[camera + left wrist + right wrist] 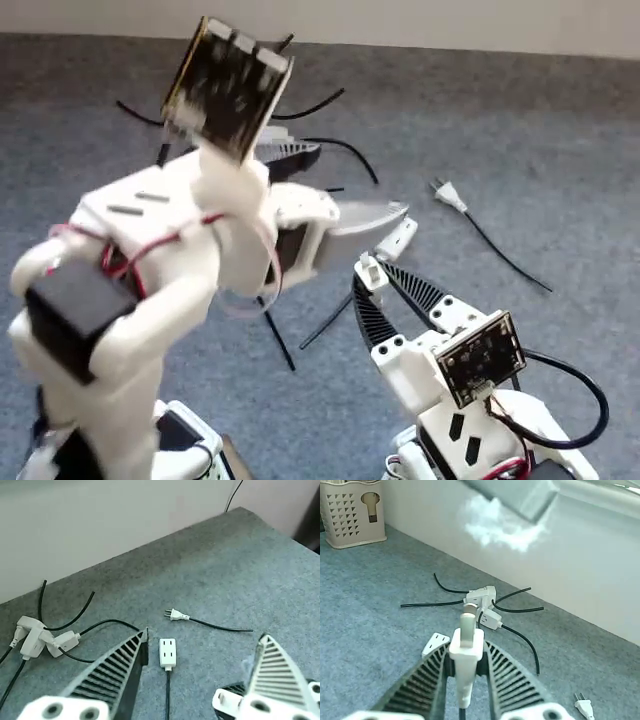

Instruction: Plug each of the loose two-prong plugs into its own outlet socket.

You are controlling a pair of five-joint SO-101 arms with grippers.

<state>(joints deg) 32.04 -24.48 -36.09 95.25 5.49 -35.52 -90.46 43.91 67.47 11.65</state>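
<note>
While right tool (466, 657) clamps plug (465, 641), outlet socket (435, 644) lies near.

Open grey-carpeted table (240, 565) separates the white rectangular outlet block (167, 652) from the loose white two-prong plug on its black cord (176, 615). Toward the far edge, a tangle of white plugs and black cords (37, 637) clutters the way.

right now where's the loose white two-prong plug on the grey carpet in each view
high view: the loose white two-prong plug lies on the grey carpet, towards the right edge.
left wrist view: just beyond the white outlet block.
right wrist view: close beside the right gripper.
shared landmark, wrist views: the white adapter cluster with black cords.
</note>
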